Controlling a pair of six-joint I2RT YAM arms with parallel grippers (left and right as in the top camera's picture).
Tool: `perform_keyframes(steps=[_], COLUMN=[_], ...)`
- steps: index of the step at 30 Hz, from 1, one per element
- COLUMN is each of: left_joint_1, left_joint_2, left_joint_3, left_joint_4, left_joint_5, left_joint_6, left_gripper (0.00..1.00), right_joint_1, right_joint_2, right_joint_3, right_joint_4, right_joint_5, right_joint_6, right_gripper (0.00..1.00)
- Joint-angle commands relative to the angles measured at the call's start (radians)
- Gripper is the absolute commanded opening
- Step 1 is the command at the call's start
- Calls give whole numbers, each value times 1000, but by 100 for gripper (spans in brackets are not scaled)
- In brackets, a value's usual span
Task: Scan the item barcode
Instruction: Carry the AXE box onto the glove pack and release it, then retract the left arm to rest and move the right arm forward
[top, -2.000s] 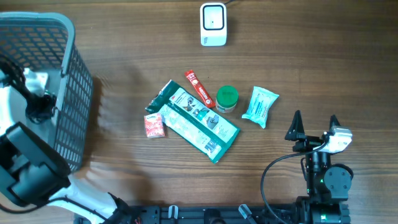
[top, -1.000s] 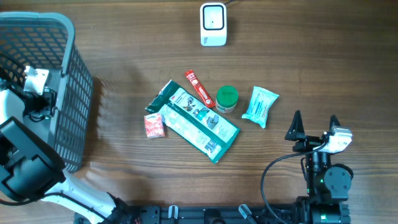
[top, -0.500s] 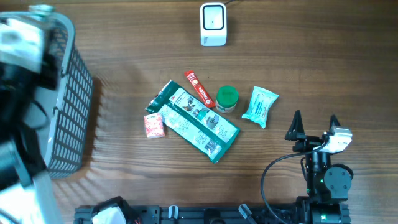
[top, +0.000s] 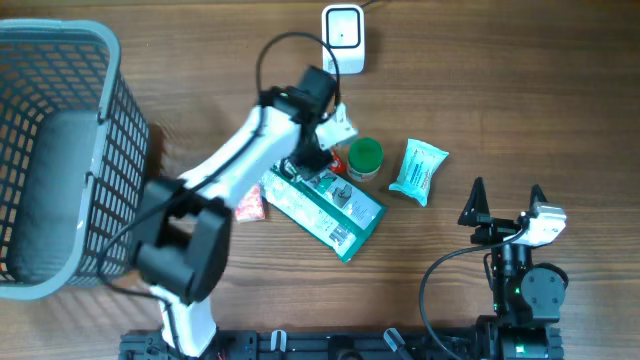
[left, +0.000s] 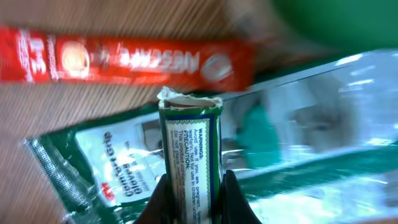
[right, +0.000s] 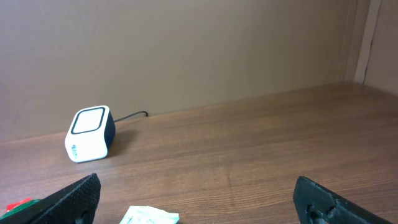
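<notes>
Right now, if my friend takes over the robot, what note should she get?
Left end effector: shut on a narrow green packet, held over the red stick and glove pack.
Right end effector: open, empty, parked to the right of the items.
Scanner: on the far side of the items.
Done: packet gripped.
To do: release the packet over the glove pack; no barcode is visible on the packet in these views.

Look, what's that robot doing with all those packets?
The robot's left hand is shut on a narrow green-and-white printed packet, holding it over the red Nescafe stick and the big green glove pack. The white scanner box sits farther back, apart from it. The right hand is open and holds nothing.
</notes>
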Motion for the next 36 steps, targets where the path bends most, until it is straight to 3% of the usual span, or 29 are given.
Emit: perform_keyframes(steps=[1,2,3,8,12,18,21,23,24,25,27,31,36], left_joint_1=[-34,-34,-34,-35,-34,-27,11,18,18,19,39,118,185], left_joint_2=[45,43,42,-19,-242,-554,-623,-645,-656,-662,-676,-703,-733], left_joint_3=[-2,-2,-2,0,69,103,103,103,103,103,103,103,103], left_joint_4=[-3,-3,-3,-11,3,228,534,652,699,705,724,682,621], left_joint_5=[-229,-229,-233,-301,-307,-310,-500,-602,-723,-822,-831,-826,-736], left_joint_6=[-66,-66,-66,-76,-111,-103,-111,-109,-63,-3,29,-158,-245], left_gripper=[6,24,100,100,100,100,100,100,100,100,100,100,100], right_joint_1=[-2,-2,-1,-1,-2,-2,-1,-2,-1,-2,-2,-1,-1], right_joint_2=[-6,-6,-6,-6,-6,-6,-6,-6,-6,-6,-6,-6,-6], right_joint_3=[-1,-1,-1,-1,-1,-1,-1,-1,-1,-1,-1,-1,-1], right_joint_4=[3,3,3,3,3,3,3,3,3,3,3,3,3], right_joint_5=[-8,-8,-8,-8,-8,-8,-8,-8,-8,-8,-8,-8,-8], right_joint_6=[-17,-17,-17,-17,-17,-17,-17,-17,-17,-17,-17,-17,-17], right_gripper=[100,100,100,100,100,100,100,100,100,100,100,100,99])
